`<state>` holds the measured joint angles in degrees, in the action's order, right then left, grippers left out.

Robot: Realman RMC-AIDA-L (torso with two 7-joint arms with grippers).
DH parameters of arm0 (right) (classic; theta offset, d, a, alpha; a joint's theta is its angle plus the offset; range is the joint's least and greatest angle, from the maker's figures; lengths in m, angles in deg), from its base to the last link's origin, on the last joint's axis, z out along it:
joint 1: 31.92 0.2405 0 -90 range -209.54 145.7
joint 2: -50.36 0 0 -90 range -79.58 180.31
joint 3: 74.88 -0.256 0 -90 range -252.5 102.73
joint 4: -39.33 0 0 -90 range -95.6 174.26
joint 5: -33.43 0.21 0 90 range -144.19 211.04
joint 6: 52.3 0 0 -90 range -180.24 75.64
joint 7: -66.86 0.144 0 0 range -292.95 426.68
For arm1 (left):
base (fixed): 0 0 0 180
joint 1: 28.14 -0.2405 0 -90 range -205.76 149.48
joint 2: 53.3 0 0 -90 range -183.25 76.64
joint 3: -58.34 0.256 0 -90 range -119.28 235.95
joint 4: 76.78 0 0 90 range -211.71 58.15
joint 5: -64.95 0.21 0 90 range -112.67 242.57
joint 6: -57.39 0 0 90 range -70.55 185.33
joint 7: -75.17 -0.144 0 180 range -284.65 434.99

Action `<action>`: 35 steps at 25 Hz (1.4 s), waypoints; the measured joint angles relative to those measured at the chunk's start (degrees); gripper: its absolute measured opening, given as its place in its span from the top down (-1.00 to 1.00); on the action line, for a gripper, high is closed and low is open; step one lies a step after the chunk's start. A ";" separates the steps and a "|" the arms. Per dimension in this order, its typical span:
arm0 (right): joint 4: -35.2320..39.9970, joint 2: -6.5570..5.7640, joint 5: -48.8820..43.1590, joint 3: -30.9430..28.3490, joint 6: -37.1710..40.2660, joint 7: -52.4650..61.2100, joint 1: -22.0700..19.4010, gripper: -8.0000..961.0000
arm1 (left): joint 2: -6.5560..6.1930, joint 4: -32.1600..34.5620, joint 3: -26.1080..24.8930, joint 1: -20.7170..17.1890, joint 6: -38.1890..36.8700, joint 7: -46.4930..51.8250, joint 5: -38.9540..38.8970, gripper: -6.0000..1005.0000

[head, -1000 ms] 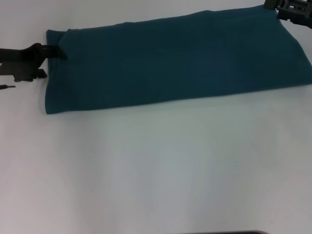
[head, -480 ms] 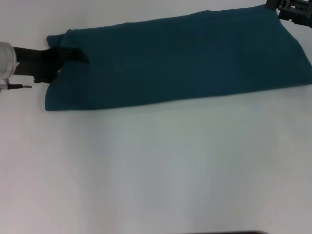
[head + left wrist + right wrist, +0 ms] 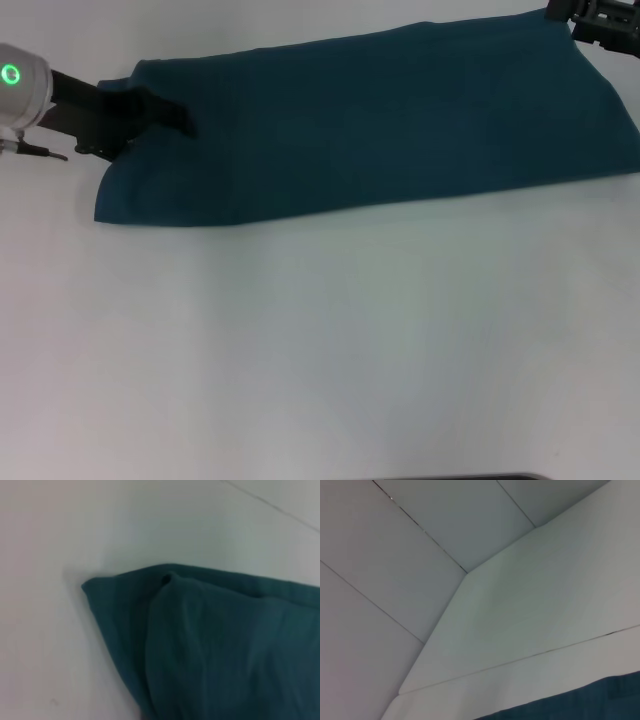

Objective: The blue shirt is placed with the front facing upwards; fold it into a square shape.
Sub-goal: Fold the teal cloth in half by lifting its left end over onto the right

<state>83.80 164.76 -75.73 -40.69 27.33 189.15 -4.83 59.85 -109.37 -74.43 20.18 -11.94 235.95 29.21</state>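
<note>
- The blue shirt point(image 3: 380, 120) lay on the white table point(image 3: 320, 340) as a long folded band, from 9 o'clock to 3 o'clock across the far part of the head view, plain side up.
- The left gripper point(image 3: 170, 112) reached in from 9 o'clock over the shirt's left end; its fingers were at the cloth, but a real grip could not be told.
- The right gripper point(image 3: 600, 20) was at 1 o'clock, at the shirt's far right corner; its fingers could not be told.

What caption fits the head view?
Left claw reaches over the folded blue shirt's left end on a white table.
</note>
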 joint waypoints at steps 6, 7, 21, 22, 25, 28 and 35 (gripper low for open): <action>0.00 0.03 0.23 -0.07 0.15 0.02 -0.45 -0.96 | 1.77 -3.84 2.96 0.56 -0.74 0.46 1.92 -0.56; 0.00 0.04 0.31 -0.11 0.19 0.02 -0.54 -0.97 | 1.84 -3.97 3.08 0.63 -0.81 0.52 1.97 -0.54; 0.00 0.04 0.45 -0.58 0.65 0.06 -0.64 -0.97 | 3.51 -8.89 4.32 1.22 -1.53 3.96 9.12 0.54; 0.00 0.04 0.45 -0.67 0.65 0.06 -0.65 -0.97 | 3.58 -9.06 4.30 1.22 -1.55 3.98 9.26 0.59; 0.00 0.02 0.45 -0.77 0.65 0.06 -0.64 -0.97 | 3.59 -9.16 4.05 1.20 -1.63 4.00 9.29 0.74; 0.00 -0.01 0.45 -0.80 0.64 0.05 -0.64 -0.97 | 3.59 -9.19 3.88 1.08 -1.91 3.82 9.05 0.86; 0.00 -0.05 0.41 -0.80 0.58 0.06 -0.64 -0.97 | 3.14 -9.96 3.70 0.58 -4.46 3.03 9.12 0.94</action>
<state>83.80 164.71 -75.32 -41.49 27.91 189.21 -5.47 62.99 -119.34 -70.73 20.77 -16.40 238.98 38.33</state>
